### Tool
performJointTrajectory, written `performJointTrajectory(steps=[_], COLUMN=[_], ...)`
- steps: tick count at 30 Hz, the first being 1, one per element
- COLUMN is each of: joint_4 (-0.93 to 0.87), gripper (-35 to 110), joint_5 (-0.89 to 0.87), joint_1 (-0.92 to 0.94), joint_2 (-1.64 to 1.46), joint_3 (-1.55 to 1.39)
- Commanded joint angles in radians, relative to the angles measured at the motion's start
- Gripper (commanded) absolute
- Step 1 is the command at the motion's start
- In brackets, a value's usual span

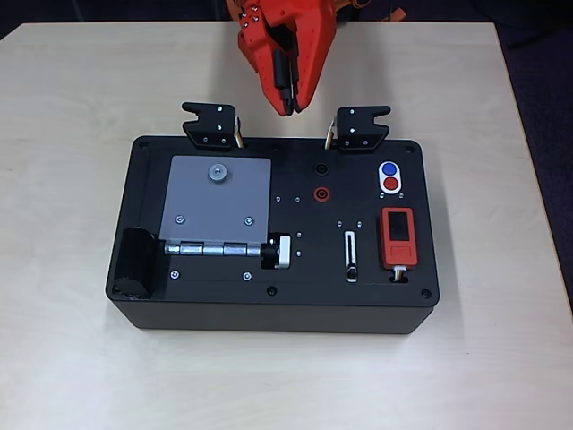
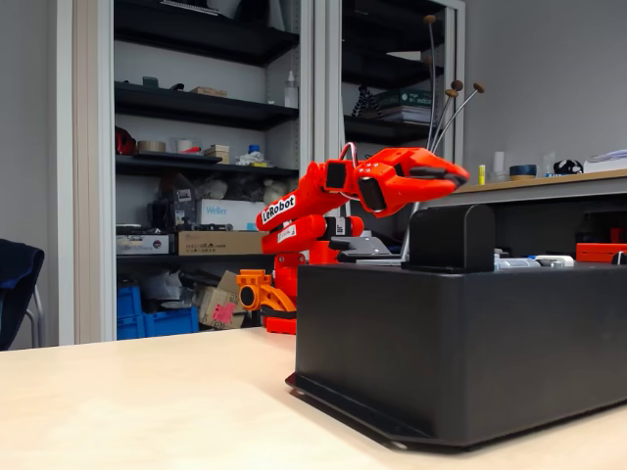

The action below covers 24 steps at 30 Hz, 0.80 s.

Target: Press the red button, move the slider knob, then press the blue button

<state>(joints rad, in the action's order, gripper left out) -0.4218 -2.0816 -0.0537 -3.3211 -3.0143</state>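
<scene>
While raised clear of the black box (image 1: 269,309) near its far edge in the overhead view, gripper (image 1: 291,109) noted with jaws narrowed nearly together, nothing between them, tips aimed at the gap between two black brackets (image 1: 212,124). Red button (image 1: 390,184) and blue button (image 1: 389,169) found untouched in a shared white oval at the box's right, blue nearer the arm. Slider knob (image 1: 352,270) seated at the near end of its white-rimmed slot, left of an orange-red block (image 1: 397,236).
</scene>
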Motion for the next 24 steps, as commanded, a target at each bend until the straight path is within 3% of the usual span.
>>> performJointTrajectory(steps=[1, 6, 24], joint_4=[0.126, 0.472, 1.154], gripper=[0, 0, 1], joint_5=[-0.064, -0.210, -0.584], joint_1=[-0.005, -0.029, -0.061], joint_2=[0.000, 0.000, 0.000], joint_3=[-0.032, -0.126, -0.127])
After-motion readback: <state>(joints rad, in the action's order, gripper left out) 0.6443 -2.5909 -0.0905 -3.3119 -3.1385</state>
